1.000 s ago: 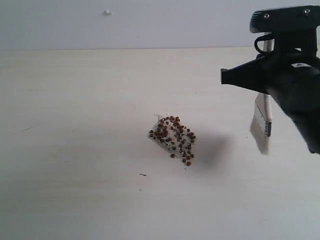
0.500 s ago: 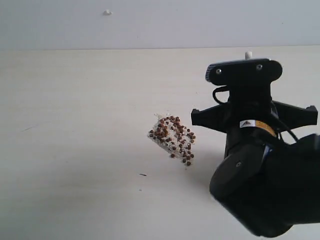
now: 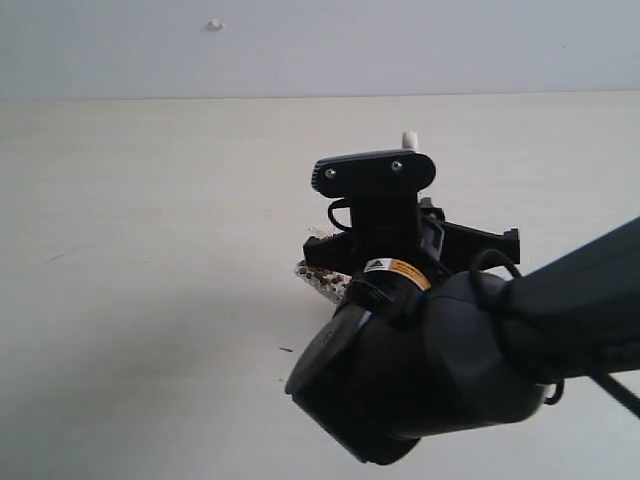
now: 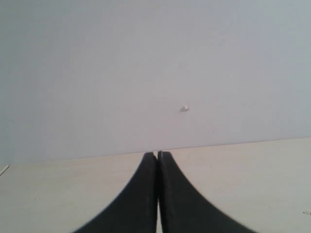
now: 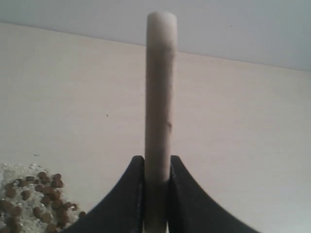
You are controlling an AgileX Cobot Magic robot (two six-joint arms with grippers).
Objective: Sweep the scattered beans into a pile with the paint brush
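Observation:
My right gripper [image 5: 157, 162] is shut on the paint brush's pale wooden handle [image 5: 160, 87], which sticks up between the black fingers [image 5: 137, 167]. The ferrule and bristles are hidden. In the exterior view the right arm's black wrist covers most of the beans; only the pile's left edge [image 3: 322, 281] shows, and the handle's tip [image 3: 407, 137] pokes above the wrist. The right wrist view shows reddish-brown beans [image 5: 41, 194] on whitish grains beside the gripper. My left gripper [image 4: 157, 155] is shut on nothing, high over the table facing the wall, and out of the exterior view.
The pale wooden table [image 3: 150, 300] ends at a grey wall [image 3: 300, 50] behind. A small dark speck [image 3: 286, 349] lies left of the arm. A small white mark [image 4: 185, 108] sits on the wall.
My right arm has swung left from the right edge with the brush, over the bean pile, and now hides most of it. The visible part of the pile has not shifted.

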